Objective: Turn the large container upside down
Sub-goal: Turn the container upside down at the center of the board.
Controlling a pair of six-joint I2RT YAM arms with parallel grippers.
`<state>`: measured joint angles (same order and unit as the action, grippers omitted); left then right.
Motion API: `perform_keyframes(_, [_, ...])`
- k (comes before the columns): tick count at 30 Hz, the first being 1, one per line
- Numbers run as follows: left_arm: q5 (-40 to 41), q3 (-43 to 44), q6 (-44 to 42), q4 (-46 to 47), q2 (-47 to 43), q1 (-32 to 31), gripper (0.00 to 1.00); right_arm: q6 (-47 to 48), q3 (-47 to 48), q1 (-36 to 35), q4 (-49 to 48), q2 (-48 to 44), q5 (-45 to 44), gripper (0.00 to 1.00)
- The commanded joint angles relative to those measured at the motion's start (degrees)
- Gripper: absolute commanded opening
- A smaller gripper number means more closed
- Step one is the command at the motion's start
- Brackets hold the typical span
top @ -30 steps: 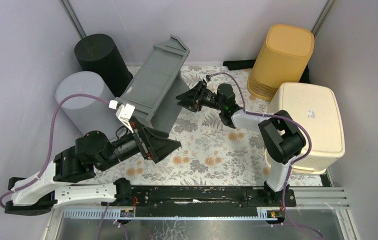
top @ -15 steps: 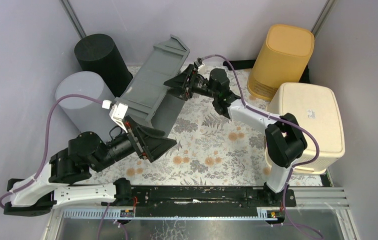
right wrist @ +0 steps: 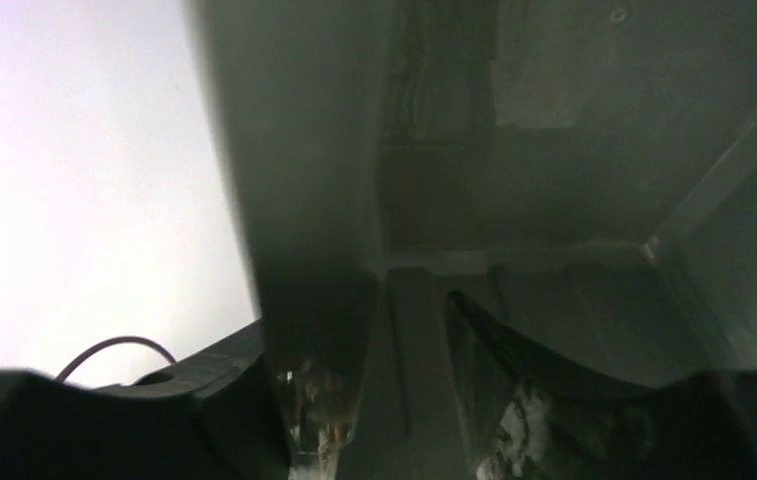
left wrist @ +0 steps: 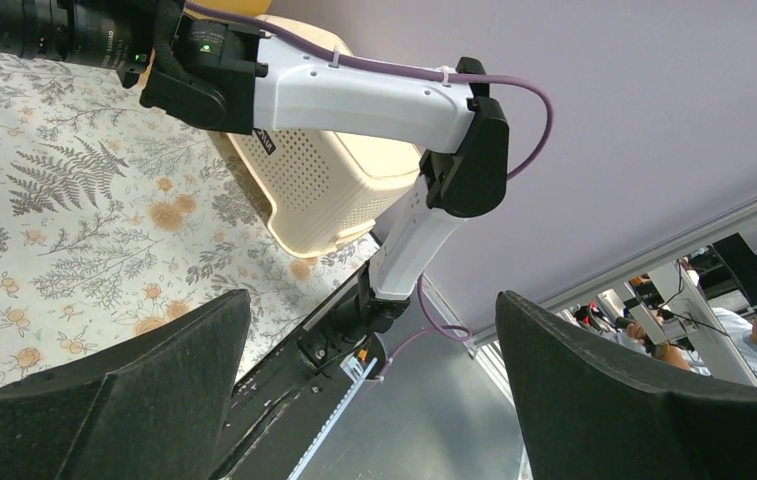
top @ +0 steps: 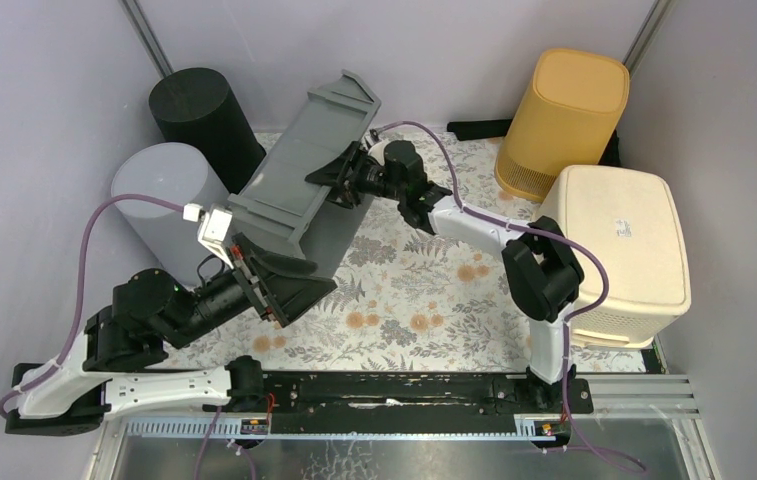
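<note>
The large container [top: 294,180] is a long grey rectangular bin. It lies on its long side, with its opening facing right. My right gripper [top: 336,178] reaches its right side wall. In the right wrist view the jaws [right wrist: 354,310] straddle that wall [right wrist: 414,380], one finger outside and one inside the container [right wrist: 554,150]. A gap shows beside the inner finger. My left gripper [top: 316,275] is wide open at the bin's near end. Nothing lies between its fingers in the left wrist view [left wrist: 372,300].
A black cylinder [top: 199,105] and a pale grey cylinder [top: 159,190] stand to the left of the bin. A yellow bin [top: 564,115] and a cream bin [top: 619,250] stand upside down at the right. A floral cloth [top: 424,290] covers the table.
My right gripper has moved a little left onto the container's side wall and now straddles it. The left arm has drawn back a little to the left.
</note>
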<state>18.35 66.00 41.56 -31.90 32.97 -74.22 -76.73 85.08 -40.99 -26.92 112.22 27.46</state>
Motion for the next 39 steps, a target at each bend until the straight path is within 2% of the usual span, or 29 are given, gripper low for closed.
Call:
perform_keyframes(1, [1.13,-0.55,-0.34,0.69,-1.3,-0.31,1.0,0.05,3.55,-1.18,-1.12,-0.05,-3.4,0.5])
perform_keyframes(7, [0.86,-0.9,-0.1,0.72,-1.98,-0.31,1.0,-4.06,2.28,-1.19,-11.57,1.95,-3.64,0.1])
perform_keyframes(9, [0.66,-0.85,-0.08,0.61,-1.87,-0.32,1.0,-6.13,2.45,-1.19,-16.7,3.39,-2.16,0.01])
perform_keyframes(10, [0.57,-0.75,-0.08,0.55,-1.83,-0.32,1.0,-6.95,2.65,-1.19,-19.75,4.16,-1.42,0.0])
perform_keyframes(14, [0.79,-0.39,-0.08,-0.07,-1.77,-0.28,1.0,-9.32,2.29,-0.75,-35.66,6.57,-0.49,0.0])
perform_keyframes(15, [1.07,0.17,-0.08,-0.71,-1.37,-0.32,1.0,-14.0,2.54,0.31,-46.83,9.66,-1.15,0.0])
perform_keyframes(16, [1.07,0.39,-0.01,-0.9,-1.15,-0.25,1.0,-16.02,2.29,0.91,-51.12,10.63,-1.67,0.0])
perform_keyframes(22, [1.38,1.25,-0.12,-1.41,0.07,-0.29,1.0,-24.01,-2.6,4.7,-69.34,12.86,-2.58,0.0])
perform_keyframes(29, [2.35,1.93,-0.6,-1.43,2.97,-0.32,1.0,-23.04,-16.48,8.3,-70.58,9.12,2.73,0.01])
perform_keyframes(35, [1.9,2.53,-0.6,-0.88,5.65,-0.27,1.0,-22.23,-25.13,9.78,-70.41,7.86,4.8,0.3])
perform_keyframes(39, [1.66,2.09,-0.36,0.05,6.41,-0.31,1.0,-21.53,-27.66,10.25,-69.31,6.98,5.87,0.4])
